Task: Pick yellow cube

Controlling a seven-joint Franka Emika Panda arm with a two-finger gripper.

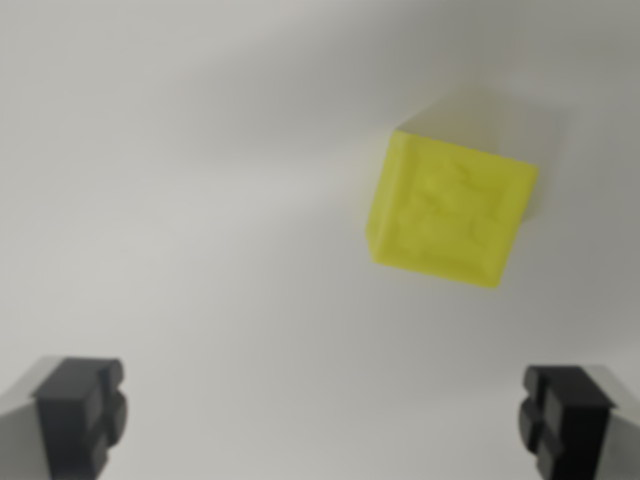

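Well, cube spot: yellow cube (pixel 452 211) sits above the jaws, toward the wrist view's right, touching neither.
Gripper (pixel 325 420): jaws spread wide, empty.
Cube look: blurred, tilted, embossed face.

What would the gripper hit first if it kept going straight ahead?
Probably the bare white surface: the open gripper points left of the blurry yellow plastic cube, though depth is unclear.
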